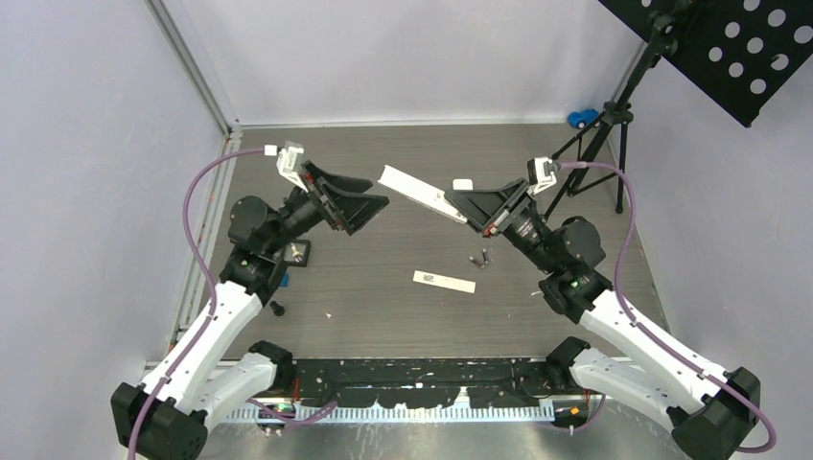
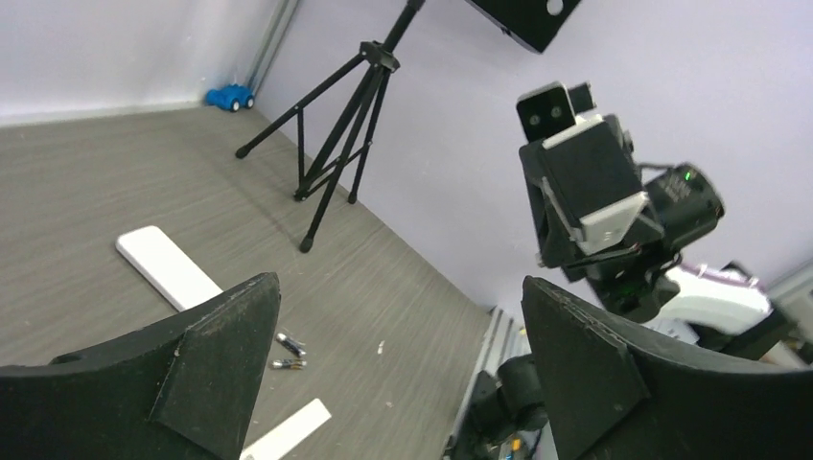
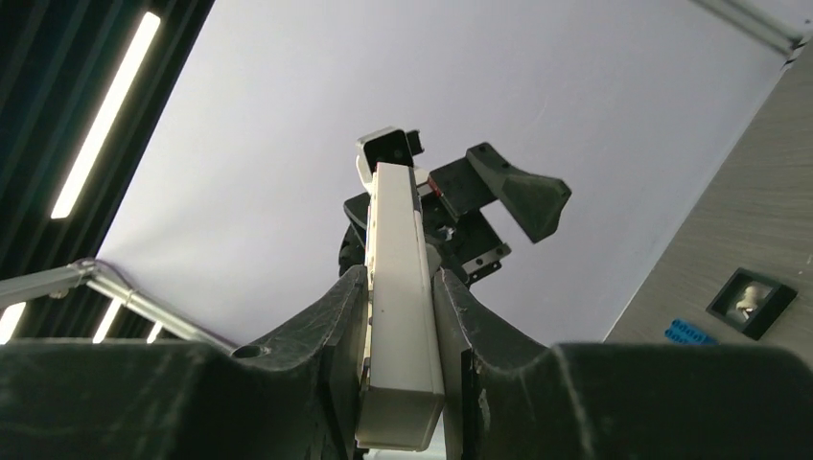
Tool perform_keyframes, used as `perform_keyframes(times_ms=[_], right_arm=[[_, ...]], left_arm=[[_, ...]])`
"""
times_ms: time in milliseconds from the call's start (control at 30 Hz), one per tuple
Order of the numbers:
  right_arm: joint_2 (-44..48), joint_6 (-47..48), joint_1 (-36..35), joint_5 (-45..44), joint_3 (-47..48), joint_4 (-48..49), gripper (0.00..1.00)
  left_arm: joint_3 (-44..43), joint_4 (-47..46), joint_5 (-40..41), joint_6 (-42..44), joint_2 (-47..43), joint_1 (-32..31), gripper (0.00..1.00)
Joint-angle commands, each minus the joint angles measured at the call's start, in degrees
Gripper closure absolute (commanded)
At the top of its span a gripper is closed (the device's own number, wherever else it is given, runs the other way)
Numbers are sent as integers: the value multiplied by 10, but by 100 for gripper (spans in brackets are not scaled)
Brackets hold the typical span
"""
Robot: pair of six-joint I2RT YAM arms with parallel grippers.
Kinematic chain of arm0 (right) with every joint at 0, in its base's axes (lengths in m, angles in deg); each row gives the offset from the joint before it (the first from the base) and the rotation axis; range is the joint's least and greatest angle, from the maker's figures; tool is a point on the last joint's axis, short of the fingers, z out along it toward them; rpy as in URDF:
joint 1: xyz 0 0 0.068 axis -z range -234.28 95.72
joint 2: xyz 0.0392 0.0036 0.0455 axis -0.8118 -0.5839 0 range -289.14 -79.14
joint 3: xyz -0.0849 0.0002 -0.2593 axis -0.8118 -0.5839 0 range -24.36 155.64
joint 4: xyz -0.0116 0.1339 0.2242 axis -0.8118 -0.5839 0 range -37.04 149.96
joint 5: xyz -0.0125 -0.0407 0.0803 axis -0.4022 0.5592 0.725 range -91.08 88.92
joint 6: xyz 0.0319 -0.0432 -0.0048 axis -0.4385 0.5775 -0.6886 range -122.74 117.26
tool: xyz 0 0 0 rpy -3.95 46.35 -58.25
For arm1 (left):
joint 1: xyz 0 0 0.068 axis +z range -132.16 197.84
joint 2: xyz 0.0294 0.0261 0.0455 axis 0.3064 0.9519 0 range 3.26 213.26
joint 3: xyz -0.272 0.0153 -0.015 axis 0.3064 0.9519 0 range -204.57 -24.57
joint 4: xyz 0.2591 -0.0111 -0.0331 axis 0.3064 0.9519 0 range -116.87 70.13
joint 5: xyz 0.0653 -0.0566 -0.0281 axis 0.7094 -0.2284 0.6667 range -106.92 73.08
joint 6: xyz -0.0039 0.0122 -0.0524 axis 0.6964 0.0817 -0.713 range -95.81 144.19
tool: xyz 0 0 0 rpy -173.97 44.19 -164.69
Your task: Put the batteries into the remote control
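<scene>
My right gripper is raised above the table and shut on one end of a long white remote. The remote sticks out toward my left gripper. In the right wrist view the remote is clamped between both fingers of that gripper. My left gripper is open, empty and raised, with a wide gap in its wrist view. The batteries, small dark cylinders with silvery ends, lie on the table below the right gripper. Two of them show in the left wrist view.
A flat white strip lies near the batteries. Another white remote lies on the table toward the black tripod. A small black square piece and a black knob sit near the left arm. A blue toy is at the back.
</scene>
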Motion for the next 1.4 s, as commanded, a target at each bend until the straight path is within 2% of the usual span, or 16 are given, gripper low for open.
perform_keyframes(times_ms=[0, 167, 367, 567, 667, 800, 900, 1000, 1100, 1200, 1233, 1300, 1333, 1367], right_arm=[[-18, 36, -10, -82, 5, 45, 96], [-53, 58, -34, -127, 11, 60, 98], [-82, 24, -67, -198, 7, 86, 99], [-112, 18, -101, -229, 7, 106, 99], [-125, 24, -112, -240, 12, 108, 99], [-132, 38, -123, -256, 20, 89, 99], [-127, 46, -129, -279, 17, 81, 99], [-126, 55, -132, -287, 14, 76, 99], [-133, 57, -133, -286, 15, 76, 97], [-141, 57, -133, -280, 15, 79, 94], [-143, 56, -133, -279, 15, 79, 92], [-143, 57, -133, -273, 14, 75, 84], [-142, 55, -133, -269, 14, 67, 75], [-137, 52, -133, -267, 15, 53, 63]], left_arm=[[-24, 19, 69, -103, -15, 4, 2], [1, -78, 80, -259, -1, 4, 5], [7, -223, 55, -365, 63, 0, 7], [21, -224, 108, -398, 77, -20, 18], [26, -214, 130, -403, 83, -38, 28], [29, -213, 137, -406, 93, -50, 51], [38, -204, 145, -406, 91, -51, 60], [43, -172, 160, -393, 82, -54, 61], [43, -155, 166, -388, 79, -57, 54], [41, -147, 165, -387, 79, -58, 53], [41, -144, 166, -386, 77, -58, 59], [44, -135, 168, -376, 73, -58, 84], [45, -125, 172, -368, 69, -58, 95], [47, -114, 177, -358, 64, -58, 100]])
